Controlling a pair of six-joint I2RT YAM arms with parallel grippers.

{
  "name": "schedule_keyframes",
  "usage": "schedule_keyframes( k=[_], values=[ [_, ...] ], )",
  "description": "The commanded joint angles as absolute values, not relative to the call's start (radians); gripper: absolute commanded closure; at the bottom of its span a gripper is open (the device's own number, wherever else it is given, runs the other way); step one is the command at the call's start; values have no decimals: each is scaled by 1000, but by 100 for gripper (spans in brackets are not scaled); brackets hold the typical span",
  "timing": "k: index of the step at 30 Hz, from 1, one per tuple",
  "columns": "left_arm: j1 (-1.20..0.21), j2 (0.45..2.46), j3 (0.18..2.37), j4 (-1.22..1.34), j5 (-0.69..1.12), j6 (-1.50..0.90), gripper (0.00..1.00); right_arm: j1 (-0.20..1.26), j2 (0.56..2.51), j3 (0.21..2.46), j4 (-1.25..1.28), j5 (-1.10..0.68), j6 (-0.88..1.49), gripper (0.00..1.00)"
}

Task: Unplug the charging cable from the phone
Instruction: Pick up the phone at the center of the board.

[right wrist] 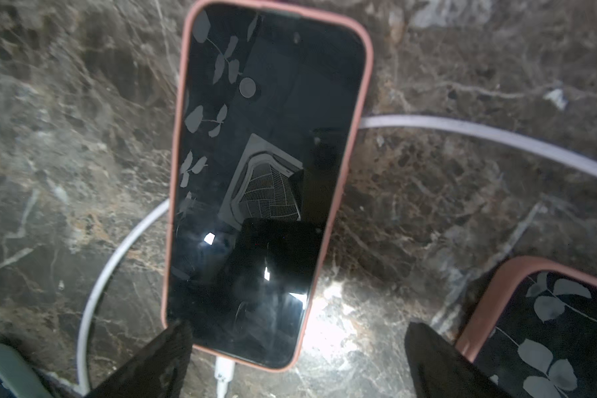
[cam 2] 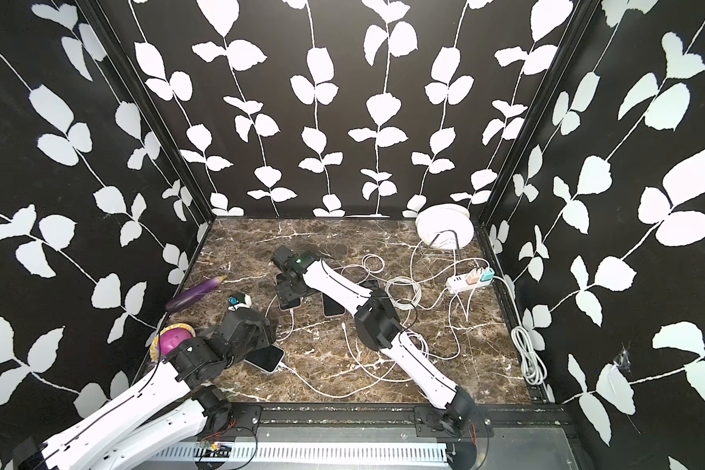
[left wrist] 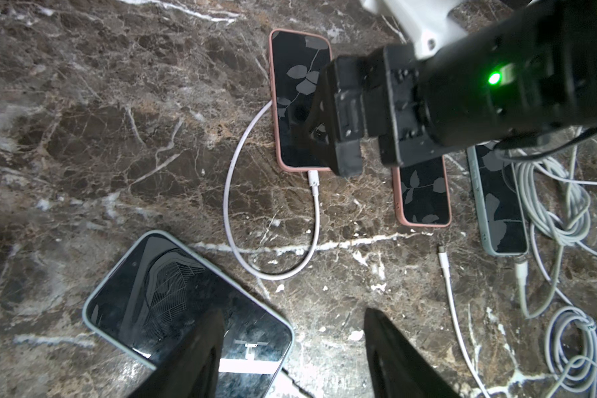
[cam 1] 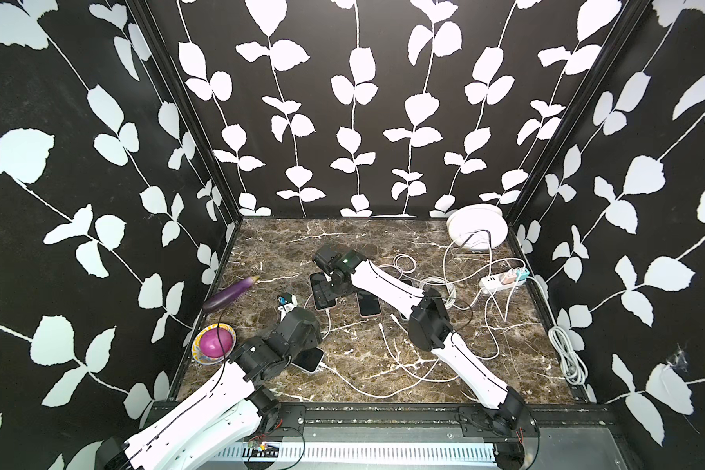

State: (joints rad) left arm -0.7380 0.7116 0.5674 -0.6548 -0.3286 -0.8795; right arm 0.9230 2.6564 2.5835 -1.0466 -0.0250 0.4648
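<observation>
On the counter [cam 1: 261,240], reckoning twelve o'clock as the back wall in both top views, things run from nine to three. At nine lies a glossy purple eggplant [cam 1: 231,293] and, nearer eight, a bowl [cam 1: 200,353] with a purple ball [cam 1: 216,341]. Next, the left claw [left wrist: 293,312] hangs with jaws well apart and nothing between them, one finger over the corner of a green phone [left wrist: 173,303], a rounded slab in a pale matte case, lying askew toward seven.

At the middle lies the phone [right wrist: 266,172]: flat, screen up, dark glass in a soft pink case with rounded corners. Its long axis runs nearly twelve to six, port end at six. The cable [right wrist: 428,121], thin, white and smooth, is plugged in there by a short white plug [right wrist: 223,372], then loops out toward nine and slips under the phone. The right claw [right wrist: 297,327] hovers over the port end, jaws wide, straddling it, gripping nothing; its wrist hides much of the screen from above.

Toward three: a second pink phone [cam 1: 369,305], parallel; a loose cable end [left wrist: 442,249]; a third phone [left wrist: 497,206] beside the cords; tangled white coils [cam 1: 440,289]; a power strip [cam 1: 501,280]; at one, a white disc [cam 1: 477,230].
</observation>
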Motion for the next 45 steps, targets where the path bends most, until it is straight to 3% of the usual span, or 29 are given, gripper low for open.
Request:
schedule_keyframes(
  k=[1, 8, 11, 17, 27, 33, 37, 45],
  values=[
    [-731, 703, 553, -651, -340, -886, 32, 940, 2628, 2549, -1015, -5, 452, 1],
    [-711, 813, 605, -643, -332, -882, 29, 945, 2596, 2513, -978, -10, 482, 1],
    [-707, 840, 599, -596, -313, -859, 28, 945, 2582, 2522, -1031, 93, 510, 1],
    [-591, 1039, 693, -519, -224, -770, 28, 902, 2216, 1986, -694, 159, 581, 1],
    [-489, 1536, 1044, -535, -147, -642, 19, 901, 1910, 1643, -549, 184, 617, 1],
    [-458, 1712, 1170, -585, -127, -604, 13, 924, 1833, 1523, -479, 177, 636, 2],
    [-427, 1725, 1194, -566, -119, -586, 2, 937, 1819, 1470, -465, 168, 638, 2],
    [-393, 1812, 1264, -597, -88, -532, 2, 940, 1794, 1422, -449, 171, 643, 2]
  ],
)
